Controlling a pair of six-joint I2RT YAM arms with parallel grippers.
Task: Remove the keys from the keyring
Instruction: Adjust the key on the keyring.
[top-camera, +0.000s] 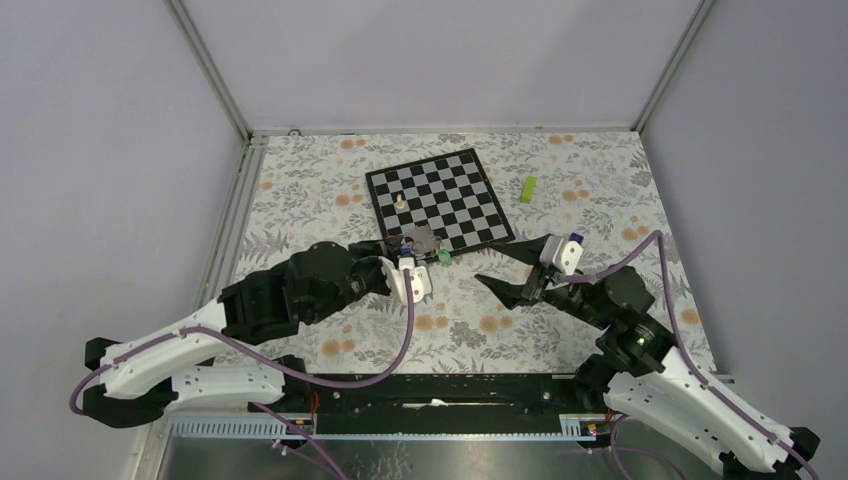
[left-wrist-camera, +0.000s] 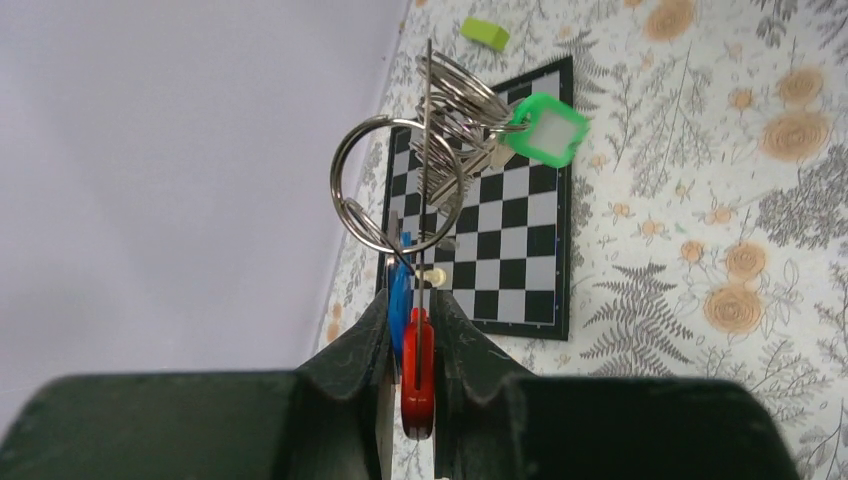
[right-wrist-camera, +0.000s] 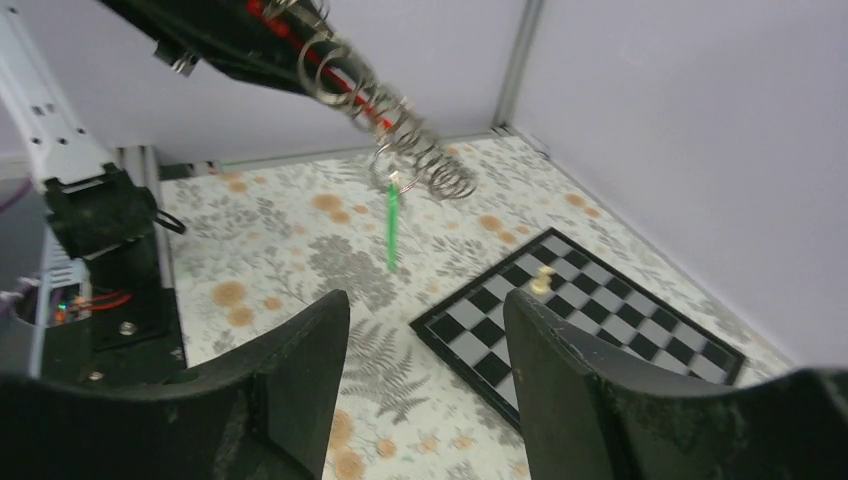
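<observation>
My left gripper (left-wrist-camera: 410, 300) is shut on the keyring's red tag (left-wrist-camera: 417, 375), with a blue key head (left-wrist-camera: 400, 290) pinched beside it. It holds the bunch up in the air. A large silvery ring (left-wrist-camera: 385, 185) and a stack of smaller rings (left-wrist-camera: 450, 120) stand above the fingers, and a green-headed key (left-wrist-camera: 545, 128) hangs off them. In the top view the bunch (top-camera: 420, 243) sits at the chessboard's near edge. My right gripper (top-camera: 510, 270) is open and empty, to the right of the bunch and apart from it. Its wrist view shows the rings (right-wrist-camera: 400, 120) and the green key (right-wrist-camera: 392, 225) ahead of its fingers.
A chessboard (top-camera: 440, 200) lies at the back middle with one pale pawn (top-camera: 400, 200) on it. A lime-green oblong block (top-camera: 528, 188) lies to its right. White walls and a metal frame enclose the floral table (top-camera: 600, 200). The left arm (right-wrist-camera: 220, 40) crosses the top of the right wrist view.
</observation>
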